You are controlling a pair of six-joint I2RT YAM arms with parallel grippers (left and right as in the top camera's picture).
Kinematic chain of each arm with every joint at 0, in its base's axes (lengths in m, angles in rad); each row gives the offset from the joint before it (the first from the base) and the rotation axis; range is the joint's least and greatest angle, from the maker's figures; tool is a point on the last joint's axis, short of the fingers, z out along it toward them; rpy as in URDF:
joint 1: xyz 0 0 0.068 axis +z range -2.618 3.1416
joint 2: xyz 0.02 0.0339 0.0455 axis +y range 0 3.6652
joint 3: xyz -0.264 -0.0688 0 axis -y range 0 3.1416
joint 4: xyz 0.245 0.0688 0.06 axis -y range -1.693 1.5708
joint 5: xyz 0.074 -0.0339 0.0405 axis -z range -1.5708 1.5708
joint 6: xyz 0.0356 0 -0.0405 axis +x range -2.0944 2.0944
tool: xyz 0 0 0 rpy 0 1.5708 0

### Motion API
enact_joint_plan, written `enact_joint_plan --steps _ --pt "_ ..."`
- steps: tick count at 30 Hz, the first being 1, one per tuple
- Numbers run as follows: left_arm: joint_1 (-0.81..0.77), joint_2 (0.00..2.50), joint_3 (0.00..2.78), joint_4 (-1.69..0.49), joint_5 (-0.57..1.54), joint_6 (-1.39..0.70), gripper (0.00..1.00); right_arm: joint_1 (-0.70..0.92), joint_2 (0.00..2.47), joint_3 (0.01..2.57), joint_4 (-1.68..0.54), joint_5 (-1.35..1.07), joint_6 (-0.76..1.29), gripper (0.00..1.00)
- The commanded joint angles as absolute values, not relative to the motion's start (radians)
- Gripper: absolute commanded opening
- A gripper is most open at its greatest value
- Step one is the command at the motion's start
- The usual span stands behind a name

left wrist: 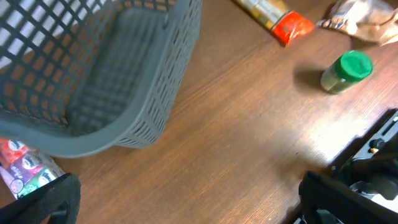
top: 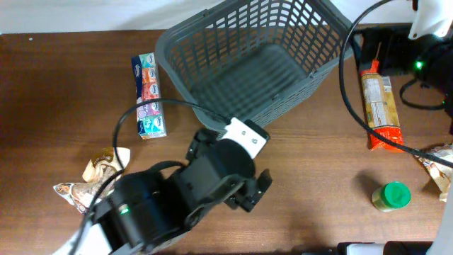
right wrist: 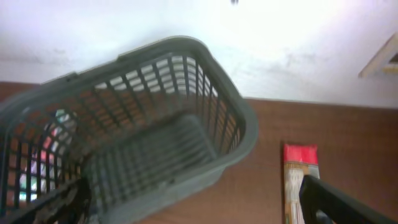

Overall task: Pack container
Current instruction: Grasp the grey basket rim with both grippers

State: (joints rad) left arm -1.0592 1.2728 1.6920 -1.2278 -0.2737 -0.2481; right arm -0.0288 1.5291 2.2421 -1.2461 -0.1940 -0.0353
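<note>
Grey lattice plastic is forming the container [top: 258, 64], which is sitting empty at the far centre of the table [top: 318, 184]. It is appearing light, stiff and bulky; its thick rim is probably offering the surest hold. The 2 claws, left gripper [top: 253, 193] and right gripper [right wrist: 186, 199], are gaping wide, gripping nothing.

The container [top: 287, 103] sits between a tissue pack [top: 148, 95] and a long packet [top: 381, 106].
</note>
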Motion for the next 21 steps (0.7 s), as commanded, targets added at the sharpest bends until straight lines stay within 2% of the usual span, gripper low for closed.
enact_joint_plan --steps 1,4,6,8,10,11,12,15,16,17,18,19,20,21 --pt "-1.065 1.325 1.707 -1.230 -0.231 -0.258 0.99 -0.020 1.545 2.258 -1.170 -0.228 -0.044 0.99" --pt "-1.065 1.362 1.707 -1.225 -0.176 -0.258 0.99 -0.020 1.575 2.258 -1.090 -0.252 -0.044 0.90" --pt "-1.065 1.383 1.707 -1.224 -0.130 -0.258 0.99 -0.020 1.603 2.258 -1.046 -0.282 -0.044 0.90" --pt "-1.065 1.401 1.707 -1.224 -0.096 -0.258 0.99 -0.020 1.639 2.258 -1.013 -0.297 -0.044 0.98" --pt "-1.065 1.411 1.707 -1.225 -0.088 -0.258 0.99 -0.020 1.675 2.258 -0.999 -0.296 -0.020 0.95" --pt "-1.065 1.415 1.707 -1.225 -0.089 -0.258 0.99 -0.020 1.694 2.258 -0.996 -0.296 0.002 0.87" --pt "-1.065 1.421 1.707 -1.224 -0.089 -0.258 0.99 -0.020 1.721 2.258 -0.998 -0.296 0.032 0.72" --pt "-1.065 1.431 1.706 -1.225 -0.089 -0.258 0.99 -0.020 1.792 2.258 -1.026 -0.311 0.058 0.60" --pt "-1.065 1.434 1.706 -1.227 -0.088 -0.258 0.82 -0.020 1.822 2.258 -1.039 -0.311 0.059 0.41" --pt "-1.065 1.434 1.706 -1.228 -0.086 -0.258 0.67 -0.020 1.829 2.258 -1.043 -0.308 0.061 0.35" --pt "-1.065 1.434 1.706 -1.228 -0.088 -0.258 0.46 -0.020 1.839 2.258 -1.046 -0.305 0.062 0.23" --pt "-1.065 1.434 1.706 -1.226 -0.099 -0.258 0.06 -0.020 1.849 2.258 -1.051 -0.301 0.065 0.16" --pt "-1.065 1.434 1.706 -1.222 -0.118 -0.258 0.02 -0.020 1.858 2.258 -1.054 -0.295 0.069 0.11" --pt "-1.065 1.435 1.706 -1.221 -0.131 -0.258 0.02 -0.020 1.863 2.257 -1.057 -0.285 0.078 0.11"
